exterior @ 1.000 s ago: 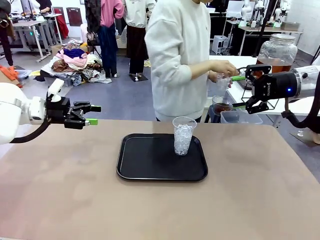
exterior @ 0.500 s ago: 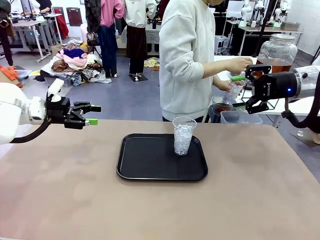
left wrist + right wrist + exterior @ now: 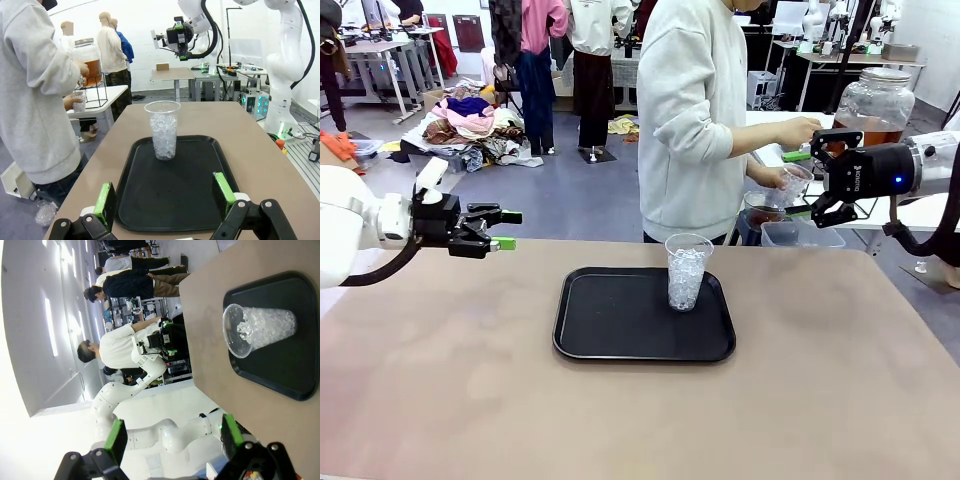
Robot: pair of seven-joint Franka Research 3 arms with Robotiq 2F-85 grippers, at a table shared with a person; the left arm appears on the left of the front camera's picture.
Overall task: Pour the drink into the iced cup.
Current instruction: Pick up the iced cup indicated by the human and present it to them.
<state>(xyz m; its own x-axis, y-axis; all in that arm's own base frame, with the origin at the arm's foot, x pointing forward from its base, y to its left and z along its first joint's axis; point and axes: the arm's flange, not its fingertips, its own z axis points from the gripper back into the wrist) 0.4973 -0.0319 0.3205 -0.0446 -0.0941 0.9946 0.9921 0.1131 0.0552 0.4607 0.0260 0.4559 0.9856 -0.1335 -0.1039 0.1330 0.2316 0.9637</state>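
Observation:
The iced cup (image 3: 687,270), clear plastic and packed with ice, stands upright on the far right part of a black tray (image 3: 610,340). The drink (image 3: 867,133) is amber liquid in a big glass dispenser jar (image 3: 875,95) on a side table at the far right. There a person holds a second clear cup (image 3: 791,185) below the jar. My left gripper (image 3: 507,230) hovers open over the table's left edge, well away from the tray. My right gripper (image 3: 800,183) hangs open at the far right, close to the person's hands. The left wrist view looks over the tray (image 3: 195,200) at the iced cup (image 3: 163,129).
The tray sits mid-table with bare tabletop around it. A grey bin (image 3: 800,233) and a dark-filled container (image 3: 760,213) stand by the side table. The person (image 3: 695,120) stands at the table's far edge. The right wrist view has the iced cup (image 3: 257,330) sideways.
The person has turned toward the side table and carried the second cup rightward and lower, toward the dispenser. Both arms and the iced cup have stayed still.

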